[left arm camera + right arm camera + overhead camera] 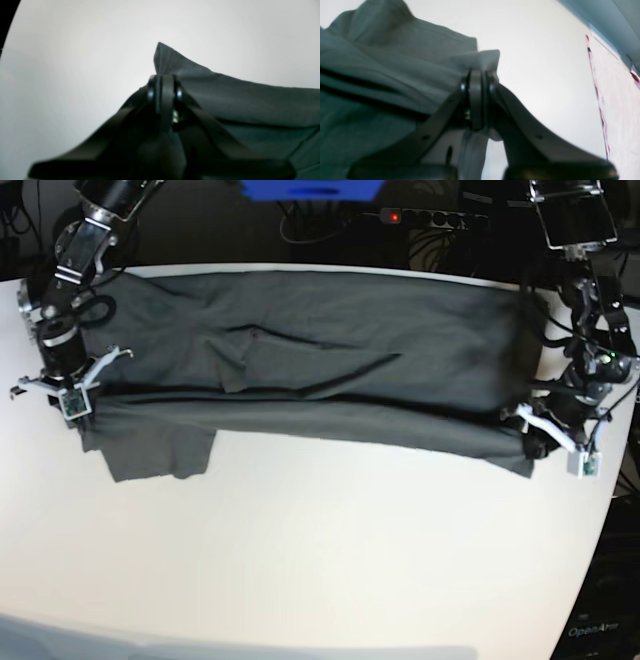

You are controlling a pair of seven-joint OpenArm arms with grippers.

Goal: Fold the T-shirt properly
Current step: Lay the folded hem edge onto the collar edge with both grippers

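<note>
On the white table [330, 560], the dark grey thin T-shirt [320, 360] is pinched at opposite ends by the clamped left gripper [535, 442] and right gripper [88, 412]

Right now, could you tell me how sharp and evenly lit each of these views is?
Left wrist: blurred, the left gripper near-black against the bright table. Right wrist: soft, motion-smeared T-shirt. Base: sharpest, with barrel-curved table edges and dark surroundings.

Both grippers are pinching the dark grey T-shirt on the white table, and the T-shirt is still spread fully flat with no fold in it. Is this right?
Not quite. Both the left gripper and the right gripper do pinch the T-shirt on the white table, but the shirt is not fully flat: the base view shows its near edge folded over into a long band.
</note>
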